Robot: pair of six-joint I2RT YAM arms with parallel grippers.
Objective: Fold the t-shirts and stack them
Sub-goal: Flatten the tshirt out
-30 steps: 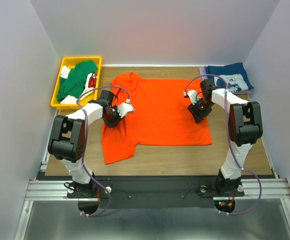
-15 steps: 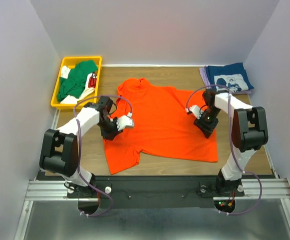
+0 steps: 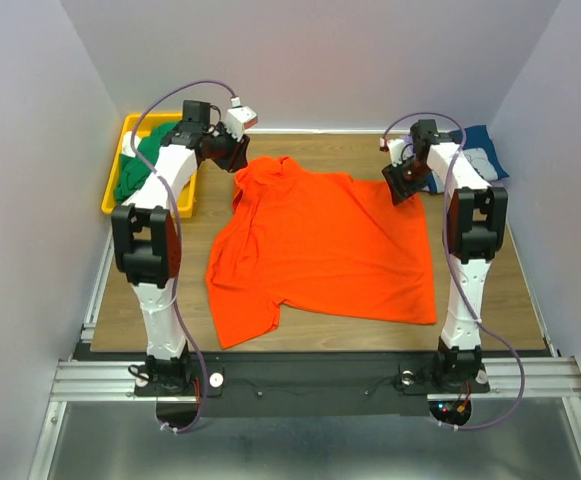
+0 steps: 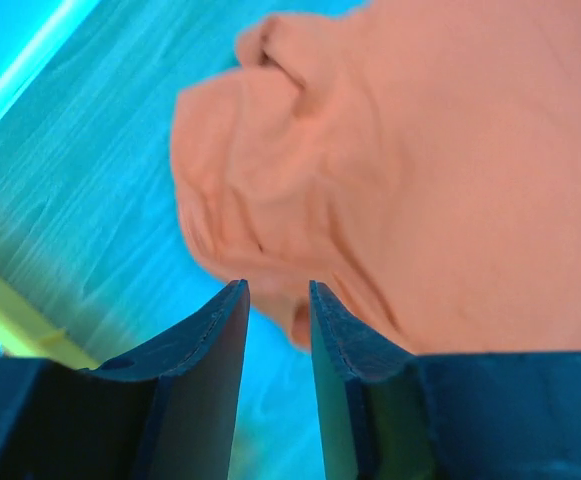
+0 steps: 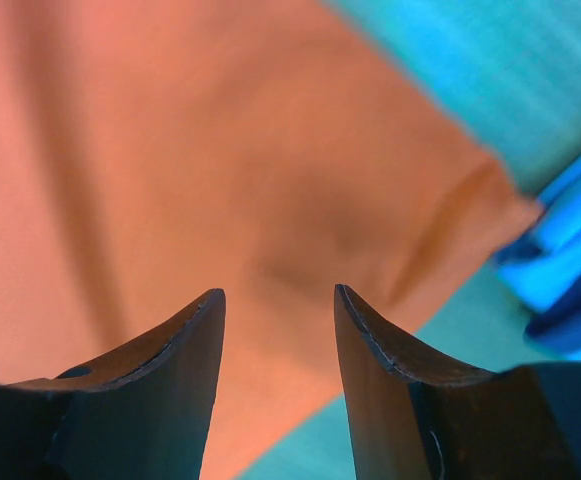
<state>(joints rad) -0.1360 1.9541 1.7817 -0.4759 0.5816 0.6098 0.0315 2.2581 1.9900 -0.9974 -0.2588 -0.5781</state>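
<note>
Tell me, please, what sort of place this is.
Probably a robotics lab cell: plain walls around a wooden table, two arms bolted to a metal rail, an orange t-shirt laid out.

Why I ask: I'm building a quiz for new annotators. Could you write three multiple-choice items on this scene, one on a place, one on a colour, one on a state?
1. Where does the green t-shirt lie?
A) in the yellow bin
B) on the floor
C) draped over an arm

2. What colour is the spread-out t-shirt on the table?
A) lavender
B) orange
C) white

3. How is the right gripper?
A) shut on cloth
B) open and empty
C) out of view

Answers:
1 A, the green cloth sits inside the bin's walls.
2 B, the cloth across the wood is bright orange.
3 B, the right wrist view shows its jaws apart with nothing between them.
</note>
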